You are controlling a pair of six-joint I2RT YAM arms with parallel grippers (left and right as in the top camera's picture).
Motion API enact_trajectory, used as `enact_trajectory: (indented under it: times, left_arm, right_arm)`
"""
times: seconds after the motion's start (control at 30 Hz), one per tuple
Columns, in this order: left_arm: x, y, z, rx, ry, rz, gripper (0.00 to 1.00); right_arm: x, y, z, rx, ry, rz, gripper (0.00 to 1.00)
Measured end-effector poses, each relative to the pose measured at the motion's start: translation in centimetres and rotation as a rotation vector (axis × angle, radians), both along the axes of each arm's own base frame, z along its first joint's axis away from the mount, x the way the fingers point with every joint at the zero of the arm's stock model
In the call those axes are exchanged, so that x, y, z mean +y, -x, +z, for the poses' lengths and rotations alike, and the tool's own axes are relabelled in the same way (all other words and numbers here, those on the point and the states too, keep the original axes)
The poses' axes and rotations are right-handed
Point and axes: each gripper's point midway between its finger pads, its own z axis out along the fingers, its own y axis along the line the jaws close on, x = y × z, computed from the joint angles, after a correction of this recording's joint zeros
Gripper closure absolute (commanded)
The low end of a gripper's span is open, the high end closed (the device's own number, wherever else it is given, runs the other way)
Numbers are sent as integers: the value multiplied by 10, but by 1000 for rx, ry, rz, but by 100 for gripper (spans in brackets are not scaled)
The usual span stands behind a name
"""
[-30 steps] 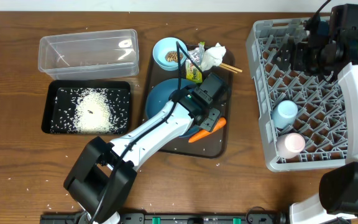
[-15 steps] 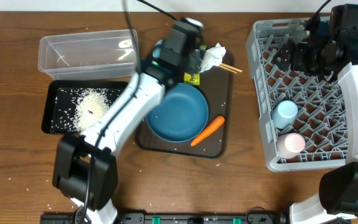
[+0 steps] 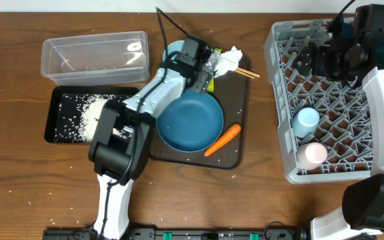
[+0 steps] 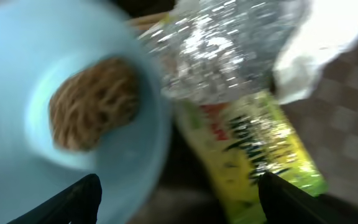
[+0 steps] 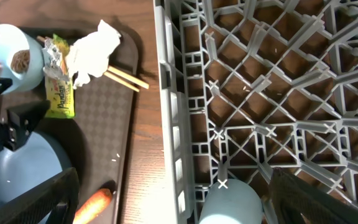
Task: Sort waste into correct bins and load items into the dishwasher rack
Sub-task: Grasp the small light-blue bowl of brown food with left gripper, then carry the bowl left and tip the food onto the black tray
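under the left hand [image 4: 179, 200], the foil wrapper [image 4: 261, 149] lies beside a bowl [image 4: 138, 163].

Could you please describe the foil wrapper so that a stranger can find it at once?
Find the brown serving tray in the middle. At its far end, the foil wrapper lies between the small light-blue bowl and the crumpled white tissue. Only it is flat, green-yellow and printed.

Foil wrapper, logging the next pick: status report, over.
Left gripper open above foil wrapper, nothing gripped. Right gripper open over rack. Tissue against its top end, small bowl tight alongside.
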Motion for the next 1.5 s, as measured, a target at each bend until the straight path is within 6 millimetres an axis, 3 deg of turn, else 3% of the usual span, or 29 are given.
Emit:
enact_trajectory:
  times: [0.13, 0.33, 0.53, 0.6, 0.97, 1.03, 1.1, 1.23, 1.33, 1.43, 1.5]
  left_arm:
    - [-5, -2, 1, -15, -8, -21, 25]
    - [5, -7, -8, -22, -44, -1, 60]
    - [7, -9, -8, -32, -56, 2, 80]
    - [7, -10, -7, -36, -55, 3, 91]
    - [-5, -5, 3, -47, -38, -3, 94]
    - [-8, -3, 17, -58, -17, 12, 94]
    - [-9, -1, 43, -85, 16, 35, 94]
    - [-4, 8, 118, -173, 98, 79, 94]
    - [6, 27, 168, -209, 149, 115, 94]
    - [21, 48, 198, -201, 187, 168, 94]
    - [37, 63, 207, -162, 211, 215, 94]
  right_arm:
    - [-1, 0, 0, 0, 3, -2, 10]
    - [-3, -1, 0, -2, 14, -7, 10]
    - [-4, -2, 0, -7, 19, -10, 10]
    - [-4, -2, 0, -5, 20, -11, 10]
    - [-5, -4, -7, 12, 23, -13, 10]
    - [-5, -4, -7, 12, 26, -14, 10]
    - [-6, -4, -7, 12, 27, -15, 10]
    - [-6, -4, -7, 12, 29, -16, 10]
    - [-6, -4, -7, 12, 29, -16, 10]
    - [-6, -4, -7, 11, 29, -16, 10]
    - [-6, -4, -7, 11, 29, -16, 10]
